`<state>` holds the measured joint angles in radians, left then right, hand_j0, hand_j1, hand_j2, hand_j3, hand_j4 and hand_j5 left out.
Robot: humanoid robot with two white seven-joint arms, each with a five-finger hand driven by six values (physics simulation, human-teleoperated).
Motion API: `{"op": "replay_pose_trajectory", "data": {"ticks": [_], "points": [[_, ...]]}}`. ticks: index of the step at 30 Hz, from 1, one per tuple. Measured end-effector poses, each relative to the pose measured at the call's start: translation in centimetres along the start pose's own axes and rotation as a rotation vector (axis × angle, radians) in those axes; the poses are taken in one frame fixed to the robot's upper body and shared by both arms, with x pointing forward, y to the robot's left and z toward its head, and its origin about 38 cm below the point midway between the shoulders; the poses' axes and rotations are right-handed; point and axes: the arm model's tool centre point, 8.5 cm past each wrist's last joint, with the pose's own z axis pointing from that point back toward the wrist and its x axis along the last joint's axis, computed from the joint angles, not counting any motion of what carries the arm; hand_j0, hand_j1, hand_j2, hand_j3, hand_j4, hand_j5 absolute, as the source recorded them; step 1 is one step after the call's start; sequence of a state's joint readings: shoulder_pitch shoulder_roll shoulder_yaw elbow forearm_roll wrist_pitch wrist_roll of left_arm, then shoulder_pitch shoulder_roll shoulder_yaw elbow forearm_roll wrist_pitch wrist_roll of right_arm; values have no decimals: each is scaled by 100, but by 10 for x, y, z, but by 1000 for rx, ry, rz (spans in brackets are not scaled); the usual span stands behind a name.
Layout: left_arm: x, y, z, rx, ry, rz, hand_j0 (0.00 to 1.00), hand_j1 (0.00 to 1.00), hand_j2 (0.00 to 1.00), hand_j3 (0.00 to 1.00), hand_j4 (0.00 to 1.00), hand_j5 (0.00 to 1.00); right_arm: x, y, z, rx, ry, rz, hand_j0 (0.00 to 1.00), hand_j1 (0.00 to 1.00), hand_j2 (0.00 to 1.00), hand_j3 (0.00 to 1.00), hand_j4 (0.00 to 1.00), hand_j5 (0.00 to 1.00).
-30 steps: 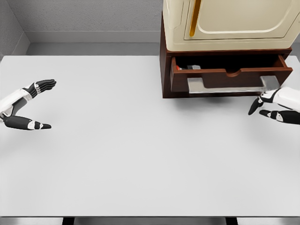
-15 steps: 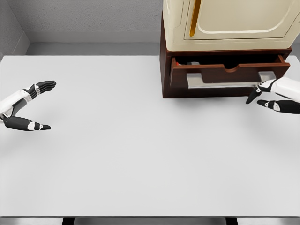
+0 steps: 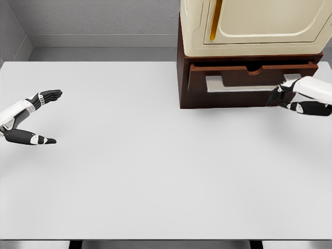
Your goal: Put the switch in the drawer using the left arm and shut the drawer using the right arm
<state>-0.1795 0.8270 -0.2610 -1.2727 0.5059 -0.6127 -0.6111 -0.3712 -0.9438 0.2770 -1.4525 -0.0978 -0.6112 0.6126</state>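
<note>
The robot's right hand (image 3: 288,98) presses extended fingers, grasping nothing, against the front of the wooden drawer (image 3: 249,78), which sits almost flush in its dark brown cabinet (image 3: 182,78) beneath a cream appliance (image 3: 249,26). The left hand (image 3: 28,118) hovers with fingers released above the white table (image 3: 155,171). The switch cannot be seen.

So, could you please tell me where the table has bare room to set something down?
The white table is bare across its middle and front, from the left robot hand at the left edge over to the right edge. It is crowded only at the back right, where the right robot hand is at the drawer of the brown cabinet.
</note>
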Motion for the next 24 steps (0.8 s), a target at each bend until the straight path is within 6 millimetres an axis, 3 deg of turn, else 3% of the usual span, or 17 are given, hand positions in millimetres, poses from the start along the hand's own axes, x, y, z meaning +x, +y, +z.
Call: {"op": "replay_pose_trajectory", "data": {"ticks": [3,24], "points": [[0,0,0,0,0,0,100,100,100,100,100,100,1,-11,-7,-13,-8,21,53,53,53,53,53,53],[-6,2,5,10,22,6,100,100,100,100,100,100,-18,-13,-35,-61,-3,-72,58,58,58,58,58,58]]}}
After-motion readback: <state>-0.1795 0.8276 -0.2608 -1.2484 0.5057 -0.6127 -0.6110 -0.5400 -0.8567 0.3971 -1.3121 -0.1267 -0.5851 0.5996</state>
